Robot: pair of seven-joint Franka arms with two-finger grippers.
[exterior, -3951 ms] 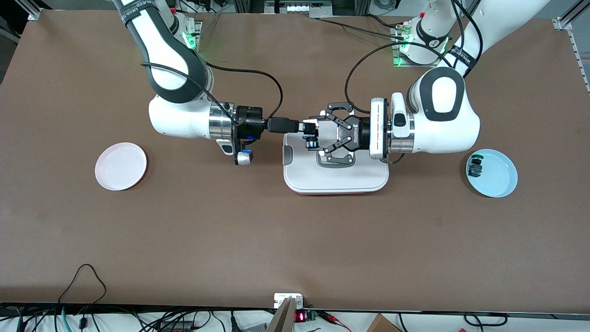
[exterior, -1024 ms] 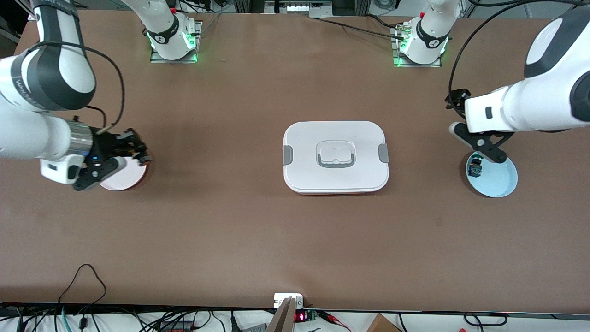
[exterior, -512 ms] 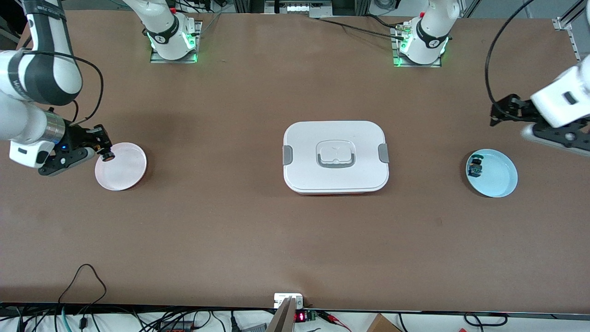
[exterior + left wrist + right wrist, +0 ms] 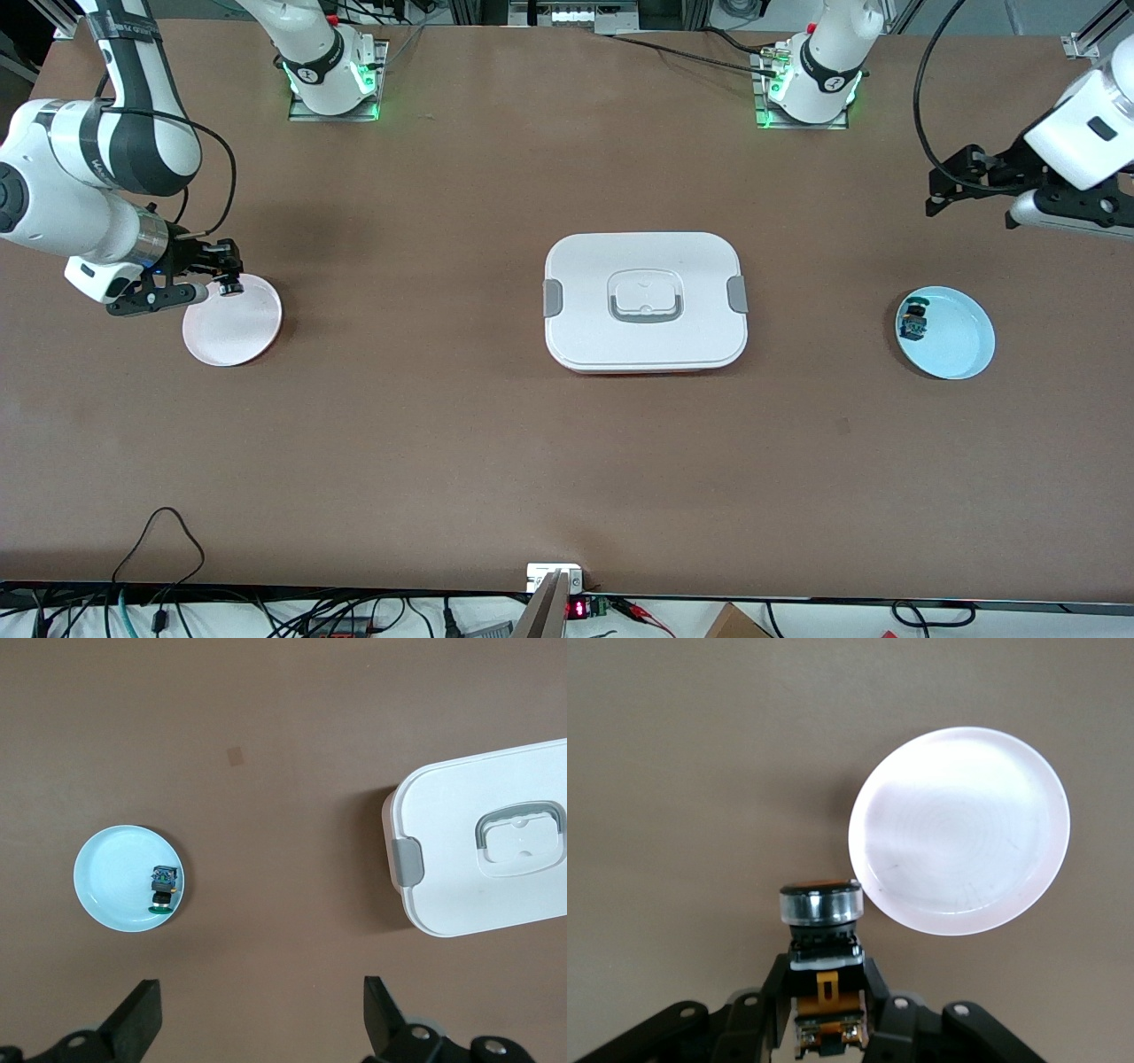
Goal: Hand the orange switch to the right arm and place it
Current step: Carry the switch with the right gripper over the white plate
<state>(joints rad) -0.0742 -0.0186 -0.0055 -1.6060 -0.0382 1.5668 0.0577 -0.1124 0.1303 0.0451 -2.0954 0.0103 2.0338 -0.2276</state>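
Note:
The orange switch is a small black block with an orange body and a silver round cap. My right gripper is shut on it. In the front view this gripper holds the switch in the air at the rim of the pale pink plate, at the right arm's end of the table. The plate is empty. My left gripper is open and empty in the air at the left arm's end, its fingertips wide apart.
A white lidded box with grey latches stands mid-table and also shows in the left wrist view. A light blue plate holds a tiny black piece with blue-green parts; both show in the left wrist view.
After the handover over the box, both arms swung apart. In the last half second my right gripper shifted with the switch to the pink plate's rim; my left gripper moved slightly.

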